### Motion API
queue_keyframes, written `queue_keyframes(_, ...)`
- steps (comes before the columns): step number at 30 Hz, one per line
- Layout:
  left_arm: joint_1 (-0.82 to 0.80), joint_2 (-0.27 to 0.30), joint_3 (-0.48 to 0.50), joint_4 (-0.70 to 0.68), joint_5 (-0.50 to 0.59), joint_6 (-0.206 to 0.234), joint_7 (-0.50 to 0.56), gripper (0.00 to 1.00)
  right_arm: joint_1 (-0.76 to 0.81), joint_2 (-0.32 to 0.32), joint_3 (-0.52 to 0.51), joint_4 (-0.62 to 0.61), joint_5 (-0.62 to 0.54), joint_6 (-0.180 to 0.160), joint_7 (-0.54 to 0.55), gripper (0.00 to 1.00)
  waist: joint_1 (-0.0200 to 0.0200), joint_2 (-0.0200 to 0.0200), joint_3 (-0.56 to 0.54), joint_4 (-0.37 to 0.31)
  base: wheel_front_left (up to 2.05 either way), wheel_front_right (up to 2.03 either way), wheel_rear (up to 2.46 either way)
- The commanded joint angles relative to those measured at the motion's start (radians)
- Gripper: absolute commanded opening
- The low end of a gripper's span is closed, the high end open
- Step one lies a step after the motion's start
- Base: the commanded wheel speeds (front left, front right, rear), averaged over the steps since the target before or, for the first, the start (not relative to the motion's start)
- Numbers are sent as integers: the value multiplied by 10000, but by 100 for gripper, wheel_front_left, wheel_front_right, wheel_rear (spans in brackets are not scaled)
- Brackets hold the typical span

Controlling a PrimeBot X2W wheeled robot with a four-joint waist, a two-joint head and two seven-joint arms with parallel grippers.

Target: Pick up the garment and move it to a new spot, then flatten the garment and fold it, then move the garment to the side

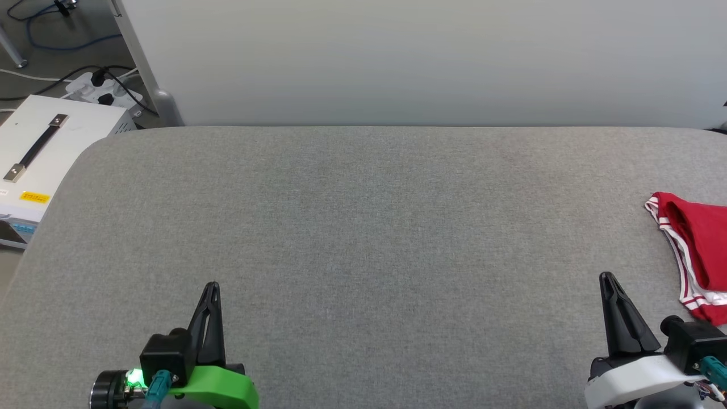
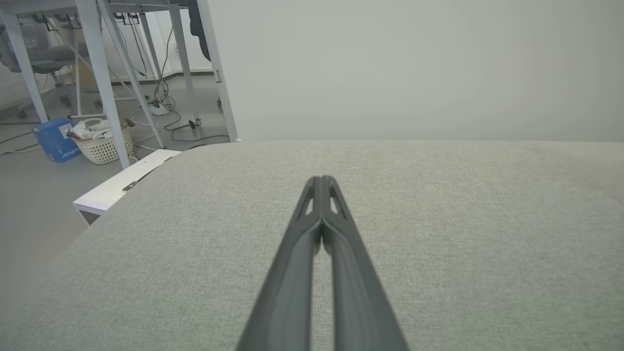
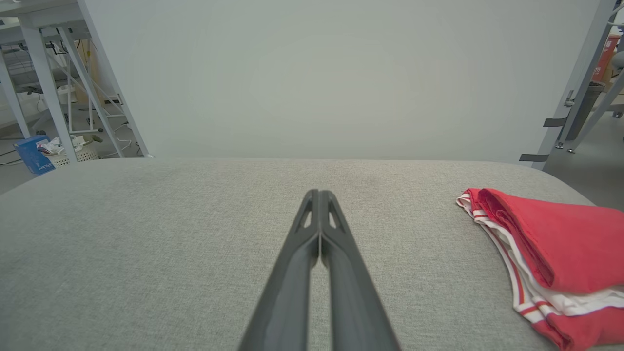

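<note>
Left gripper and right gripper both sit pinched together, empty. The folded garment lies far right on the desk; a careless sweep there might drag it off.

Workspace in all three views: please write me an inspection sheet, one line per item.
Surface: grey fabric-covered table with rounded corners.
Job's things: red garment with red-and-white striped trim, folded over, at the table's right edge.
Clutter: nothing seen on the table.
Grippers: left gripper and right gripper both shut, holding nothing.
Cables: black and blue cables and a white power strip on the floor, far left.
Surroundings: white box with black handle beside the table; pale wall panel behind; white basket beyond.
</note>
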Motion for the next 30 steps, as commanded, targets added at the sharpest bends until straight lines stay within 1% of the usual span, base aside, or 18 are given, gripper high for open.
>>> queue_keyframes(1, -84, -50, 29, -42, 107, -7, 64, 0, -101, 23, 24, -67, -102, -1, 70, 0, 1, 0, -1, -2, 0, 0, 0)
queue_keyframes(30, -252, -148, 142, -231, 327, -21, 687, 0, -292, 171, 81, -195, -561, -4, 695, 0, 1, 0, -15, -51, 0, 0, 0)
